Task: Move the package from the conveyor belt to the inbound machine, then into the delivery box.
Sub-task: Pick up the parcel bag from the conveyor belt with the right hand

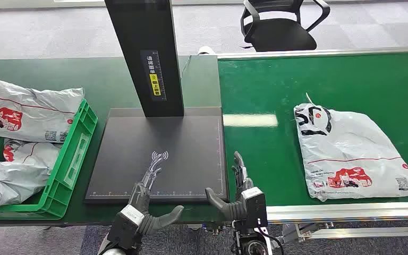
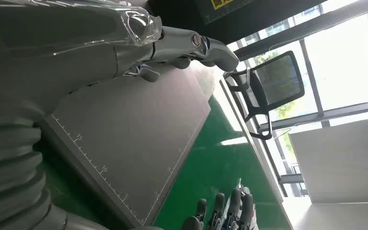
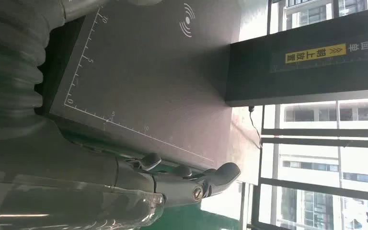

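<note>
Conveyor belt [image 1: 276, 90], big and green, carries package [image 1: 350, 154] on right side, well away from both hands. Inbound machine [image 1: 159, 154] black, flat pad bare; yellow label on post, words too small. Package: soft, crinkly, slippery white bag, likely light; black letters, red picture. Grab near edge. Left hand [image 1: 149, 204] and right hand [image 1: 239, 194] released, holding nothing.

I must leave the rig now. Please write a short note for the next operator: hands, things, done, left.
Left hand: open, holds nothing, fingers over the near edge of the scanner plate.
Right hand: open, holds nothing, beside the plate's near right corner.
Package: flat on the conveyor belt, to the right, untouched.
Green crate: on the left, with other bags inside.
Done: nothing yet.
Left: pick up, scan, drop in crate.
</note>
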You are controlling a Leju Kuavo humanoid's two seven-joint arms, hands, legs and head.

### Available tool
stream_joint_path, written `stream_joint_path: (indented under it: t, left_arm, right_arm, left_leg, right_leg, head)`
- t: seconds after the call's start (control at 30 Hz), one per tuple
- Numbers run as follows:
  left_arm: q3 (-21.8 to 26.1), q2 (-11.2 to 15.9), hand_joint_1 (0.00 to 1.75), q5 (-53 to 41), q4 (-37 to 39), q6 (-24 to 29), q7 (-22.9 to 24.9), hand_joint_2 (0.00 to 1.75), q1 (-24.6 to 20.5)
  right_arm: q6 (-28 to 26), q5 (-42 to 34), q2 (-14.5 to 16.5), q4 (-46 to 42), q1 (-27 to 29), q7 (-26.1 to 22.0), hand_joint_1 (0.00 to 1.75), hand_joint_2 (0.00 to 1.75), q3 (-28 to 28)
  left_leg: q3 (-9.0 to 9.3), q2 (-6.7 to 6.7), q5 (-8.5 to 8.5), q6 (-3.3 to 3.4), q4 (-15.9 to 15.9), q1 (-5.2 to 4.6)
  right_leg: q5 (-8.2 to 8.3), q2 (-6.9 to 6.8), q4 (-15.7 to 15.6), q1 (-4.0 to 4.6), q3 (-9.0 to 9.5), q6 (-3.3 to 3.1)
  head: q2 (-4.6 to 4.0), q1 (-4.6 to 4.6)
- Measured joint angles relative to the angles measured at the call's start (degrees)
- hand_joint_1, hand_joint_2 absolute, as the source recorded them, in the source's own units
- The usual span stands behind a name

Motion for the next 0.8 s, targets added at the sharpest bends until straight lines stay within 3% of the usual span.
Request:
stream_joint_path:
  t: [0.2, 0.5, 0.8]
  left_arm:
    - [0.0, 0.0, 0.0, 0.0, 0.0, -0.1, 0.0, 1.75, 0.0]
    - [0.0, 0.0, 0.0, 0.1, 0.4, -0.8, -0.1, 1.75, -0.2]
    - [-0.1, 0.2, 0.0, 1.1, 1.3, -1.8, -1.0, 1.75, -0.9]
  right_arm:
    - [-4.8, 3.8, -0.8, 0.0, -0.9, 1.0, 0.0, 1.75, -0.8]
    - [-7.1, 10.8, -4.2, 1.8, -6.7, 4.8, 0.0, 1.75, -6.1]
    - [-12.1, 19.8, -15.3, 24.3, -25.5, 11.9, 0.0, 1.75, -14.2]
  left_leg:
    - [0.0, 0.0, 0.0, 0.0, 0.0, -0.01]
    - [0.05, 0.03, 0.0, 0.01, 0.0, -0.01]
    - [0.04, -0.06, 0.13, 0.2, 0.1, -0.16]
  right_leg:
    - [0.01, 0.0, 0.0, -0.01, 0.0, 0.0]
    - [0.04, 0.0, 0.0, -0.01, 0.01, 0.0]
    - [0.2, -0.01, 0.0, -0.19, 0.06, 0.17]
  head:
    - [0.0, -0.01]
    - [0.0, -0.03]
    - [0.0, 0.0]
